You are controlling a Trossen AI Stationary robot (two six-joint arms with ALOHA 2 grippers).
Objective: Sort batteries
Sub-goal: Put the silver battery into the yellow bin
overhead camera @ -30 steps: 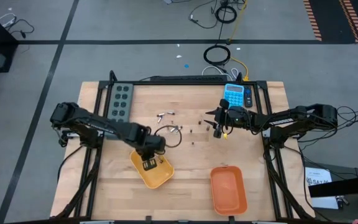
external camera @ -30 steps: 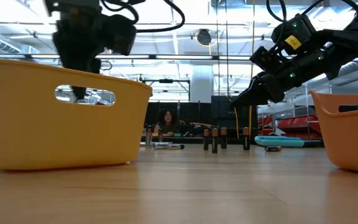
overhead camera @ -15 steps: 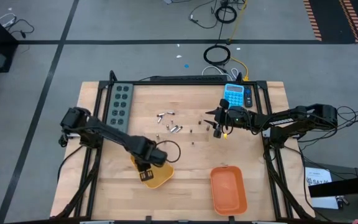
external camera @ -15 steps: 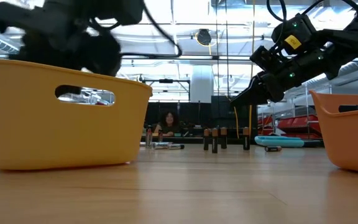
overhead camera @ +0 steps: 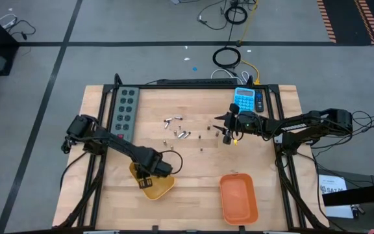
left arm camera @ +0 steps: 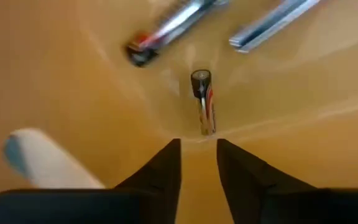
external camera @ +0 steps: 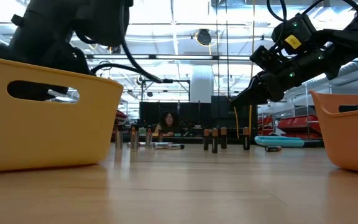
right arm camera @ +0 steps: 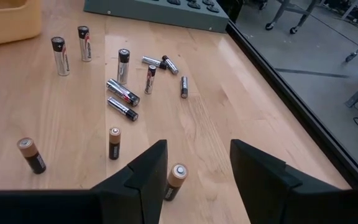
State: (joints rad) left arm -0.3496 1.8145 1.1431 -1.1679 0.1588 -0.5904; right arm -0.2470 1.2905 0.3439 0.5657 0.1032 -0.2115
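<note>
The wooden desk (overhead camera: 193, 162) carries two trays on its near half: an orange tray (overhead camera: 239, 198) toward the right, and a yellow tray (overhead camera: 156, 187) toward the left.

The left pincer (left arm camera: 197, 163) is down inside the yellow tray, its fingers a narrow gap apart and holding nothing. One silvery battery (left arm camera: 203, 102) lies on the tray floor just ahead of the fingertips, in line with the gap, and two more (left arm camera: 166, 28) lie farther on.

The right pincer (right arm camera: 194, 169) hangs above the desk's far middle, beside the blue calculator (overhead camera: 247, 99), its fingers partly open and empty. A small dark battery (right arm camera: 174, 180) stands on the wood between its fingertips, untouched.

The other loose batteries (right arm camera: 123, 93) are scattered farther off toward the grey button box (overhead camera: 124, 106), some upright, some lying flat.
</note>
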